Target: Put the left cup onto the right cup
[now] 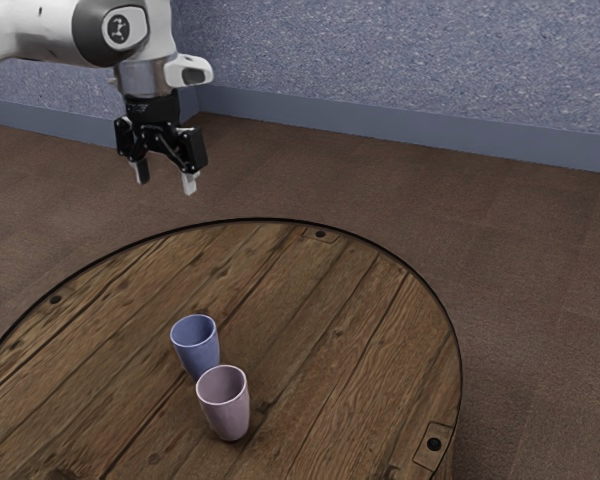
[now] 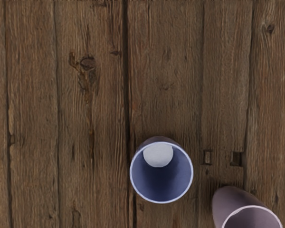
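Fingers (image 1: 188, 182) spread wide, empty, blue cup (image 1: 195, 345) well below, just beside mauve cup (image 1: 223, 402), perhaps touching

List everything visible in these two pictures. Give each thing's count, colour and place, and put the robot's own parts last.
blue cup: one, pale blue, upright on the table, empty.
pink cup: one, mauve-pink, upright close beside the blue cup, nearer the exterior camera.
table: one, round, dark brown planks, under both cups.
floor: brown, around the table.
wall: blue-grey, speckled, behind the floor.
arm: one, white, at the exterior view's upper left.
gripper: one, black, open, high above the table's far side, holding nothing.
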Available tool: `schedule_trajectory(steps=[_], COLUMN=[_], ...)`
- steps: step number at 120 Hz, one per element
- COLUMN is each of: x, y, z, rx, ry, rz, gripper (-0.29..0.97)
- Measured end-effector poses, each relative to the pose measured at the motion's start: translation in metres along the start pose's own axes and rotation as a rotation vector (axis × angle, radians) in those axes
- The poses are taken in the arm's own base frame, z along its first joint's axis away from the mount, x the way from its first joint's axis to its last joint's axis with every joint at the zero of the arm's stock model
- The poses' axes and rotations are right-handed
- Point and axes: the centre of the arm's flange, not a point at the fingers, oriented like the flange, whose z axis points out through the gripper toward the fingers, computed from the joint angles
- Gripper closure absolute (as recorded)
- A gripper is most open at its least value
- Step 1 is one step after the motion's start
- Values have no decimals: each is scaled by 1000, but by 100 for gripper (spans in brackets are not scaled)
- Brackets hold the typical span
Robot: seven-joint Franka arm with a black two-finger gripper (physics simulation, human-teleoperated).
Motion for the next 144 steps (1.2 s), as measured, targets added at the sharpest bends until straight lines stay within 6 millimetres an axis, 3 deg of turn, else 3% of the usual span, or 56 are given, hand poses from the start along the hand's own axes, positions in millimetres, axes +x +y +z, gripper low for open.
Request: schedule_trajectory(steps=[18,30,55,97,126,144], x=[0,1,1,-7,-17,-18], y=[8,9,7,-3,-6,-23], z=[1,15,85,178,223,233], rx=[-2,-2,2,2,-1,-6], ry=[3,-11,-85,-117,-118,-106], rz=[20,25,26,12,7,-21], gripper=[0,0,0,0,0,0])
